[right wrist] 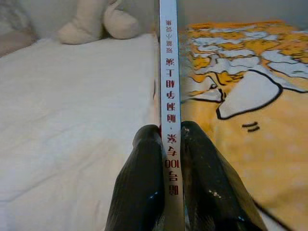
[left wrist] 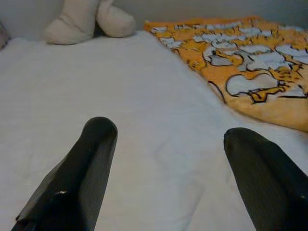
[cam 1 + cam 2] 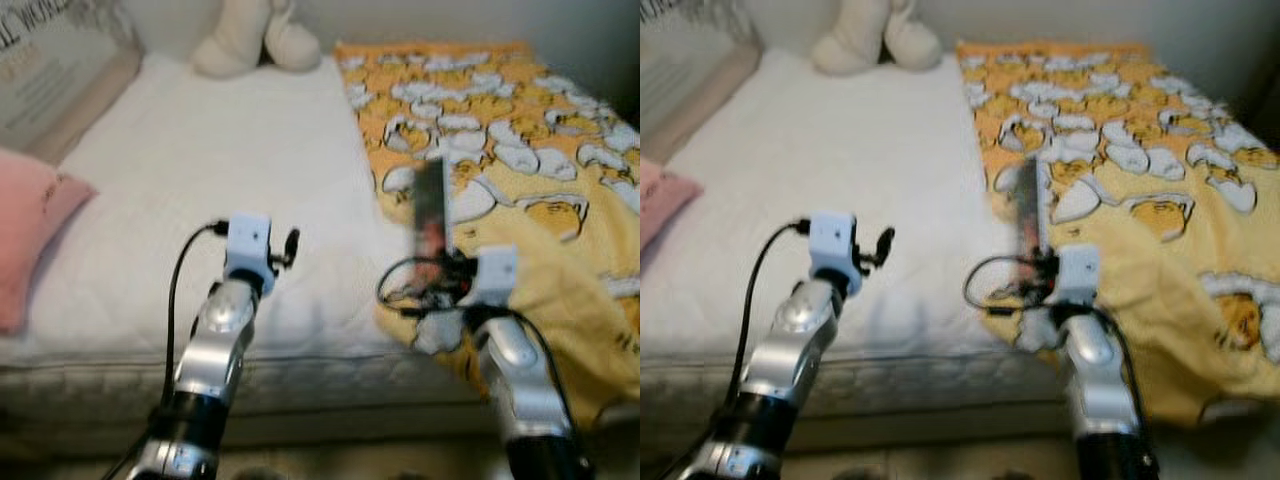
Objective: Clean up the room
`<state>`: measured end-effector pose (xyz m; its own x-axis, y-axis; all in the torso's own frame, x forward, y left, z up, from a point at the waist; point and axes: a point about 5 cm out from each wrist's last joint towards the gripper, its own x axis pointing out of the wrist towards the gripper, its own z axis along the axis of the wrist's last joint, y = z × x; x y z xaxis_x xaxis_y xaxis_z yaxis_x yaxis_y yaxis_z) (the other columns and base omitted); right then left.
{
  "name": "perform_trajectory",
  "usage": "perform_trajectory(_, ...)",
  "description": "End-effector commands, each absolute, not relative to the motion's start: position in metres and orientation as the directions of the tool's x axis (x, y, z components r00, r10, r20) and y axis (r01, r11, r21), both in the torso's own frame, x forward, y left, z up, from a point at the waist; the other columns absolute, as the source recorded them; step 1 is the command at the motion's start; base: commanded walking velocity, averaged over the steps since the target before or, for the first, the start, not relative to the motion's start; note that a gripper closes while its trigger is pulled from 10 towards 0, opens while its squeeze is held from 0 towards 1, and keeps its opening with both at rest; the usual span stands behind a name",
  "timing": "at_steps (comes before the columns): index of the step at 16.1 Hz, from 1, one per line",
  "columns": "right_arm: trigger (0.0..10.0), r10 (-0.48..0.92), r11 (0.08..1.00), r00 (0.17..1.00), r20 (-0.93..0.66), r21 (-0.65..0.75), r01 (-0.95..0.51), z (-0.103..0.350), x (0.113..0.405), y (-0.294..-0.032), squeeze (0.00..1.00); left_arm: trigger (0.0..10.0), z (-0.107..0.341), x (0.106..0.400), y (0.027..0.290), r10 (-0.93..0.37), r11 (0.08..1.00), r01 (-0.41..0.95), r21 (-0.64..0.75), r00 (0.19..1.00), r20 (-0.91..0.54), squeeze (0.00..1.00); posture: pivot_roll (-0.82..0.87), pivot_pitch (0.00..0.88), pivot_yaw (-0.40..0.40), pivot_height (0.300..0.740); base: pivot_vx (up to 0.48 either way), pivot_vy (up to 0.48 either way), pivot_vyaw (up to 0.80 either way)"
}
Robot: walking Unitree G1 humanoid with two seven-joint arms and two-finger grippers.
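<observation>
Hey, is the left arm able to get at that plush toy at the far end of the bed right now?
Probably not yet. The left gripper is open over bare mattress near its front edge, nothing blocking, but the plush toy sits far across.

White bed [image 3: 200, 170] carries yellow blanket [image 3: 520, 140], plush toy [image 3: 255, 40], pink pillow [image 3: 30, 225].

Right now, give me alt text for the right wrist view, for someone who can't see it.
The right hand is shut on a thin book, held upright with red characters along its white spine. Beneath lies a bed with a white sheet beside a yellow cartoon-print blanket, and a cream plush toy sits at the far end.
</observation>
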<state>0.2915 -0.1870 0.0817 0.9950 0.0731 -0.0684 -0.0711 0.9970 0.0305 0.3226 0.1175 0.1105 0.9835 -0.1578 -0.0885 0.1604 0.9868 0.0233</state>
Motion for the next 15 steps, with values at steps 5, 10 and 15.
perform_trajectory(5, 0.0, 0.100, 0.994, 0.995, 0.001, 0.041, -0.100, 0.093, 0.294, -0.179, 0.00, 10.0, 0.098, 0.324, 0.144, -0.036, 0.999, 0.034, -0.015, 0.987, -0.155, 0.00, -0.06, 0.000, 0.022, 0.740, 0.000, 0.478, 0.00)
perform_trajectory(10, 0.0, 0.078, 0.993, 0.997, 0.012, 0.087, -0.079, 0.096, 0.297, -0.181, 0.00, 10.0, 0.091, 0.324, 0.150, 0.014, 0.997, -0.027, -0.069, 0.983, -0.184, 0.00, -0.06, 0.000, 0.015, 0.740, 0.000, 0.378, 0.00)
perform_trajectory(15, 0.0, 0.112, 0.992, 0.994, 0.003, 0.049, -0.112, 0.096, 0.303, -0.176, 0.00, 10.0, 0.104, 0.325, 0.147, -0.003, 1.000, 0.000, -0.030, 0.995, -0.105, 0.00, -0.05, 0.000, 0.011, 0.740, 0.192, 0.000, 0.00)
